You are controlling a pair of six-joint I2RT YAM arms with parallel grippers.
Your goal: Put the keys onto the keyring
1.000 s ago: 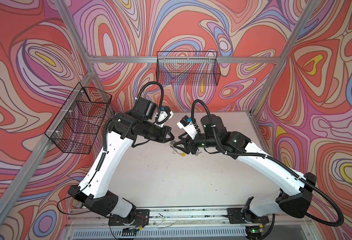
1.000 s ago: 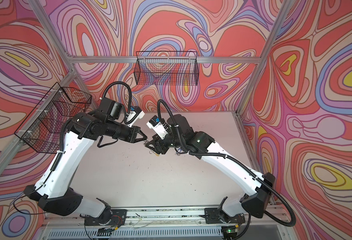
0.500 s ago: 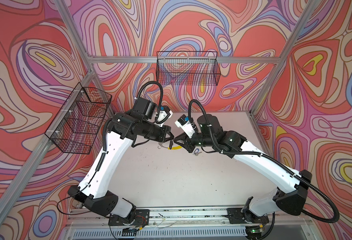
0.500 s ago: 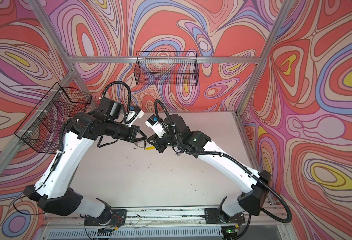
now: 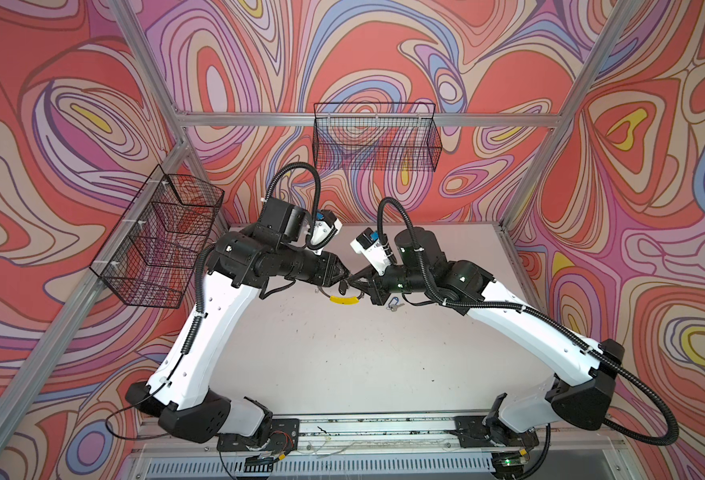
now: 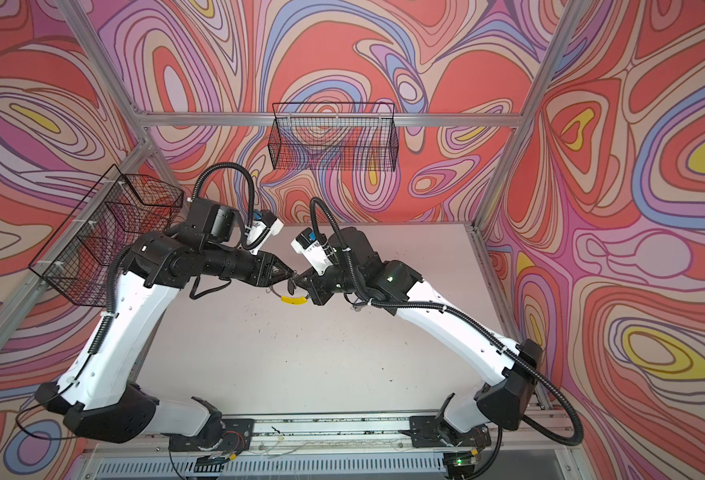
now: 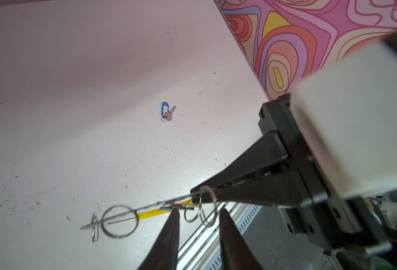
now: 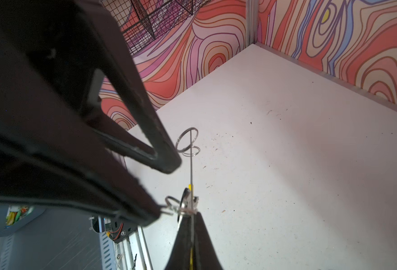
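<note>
The keyring [image 7: 150, 213], a thin grey hoop with a yellow segment [image 5: 343, 300] and several wire rings [image 7: 120, 221], hangs above the table between both arms. My right gripper [image 8: 191, 214] is shut on the hoop's edge. The same gripper [image 7: 194, 198] enters the left wrist view from the side. My left gripper [image 7: 197, 211] is open just beside it, with two wire rings hanging across the gap between its fingers [image 7: 171, 224]. The blue-tagged key [image 7: 167, 112] lies loose on the table, also seen in a top view [image 5: 392, 303]. A small dark and silver piece [image 8: 185, 201] hangs at the hoop; I cannot tell if it is the black-tagged key.
Both grippers meet tip to tip over the back middle of the white table [image 5: 342, 365]. Black wire baskets hang on the back wall [image 5: 377, 141] and on the left wall [image 5: 157, 237]. An aluminium rail [image 5: 363, 428] runs along the table's front edge.
My right gripper has shut on the keyring. My left gripper, shut before, has opened. The yellow segment now shows below the fingertips.
</note>
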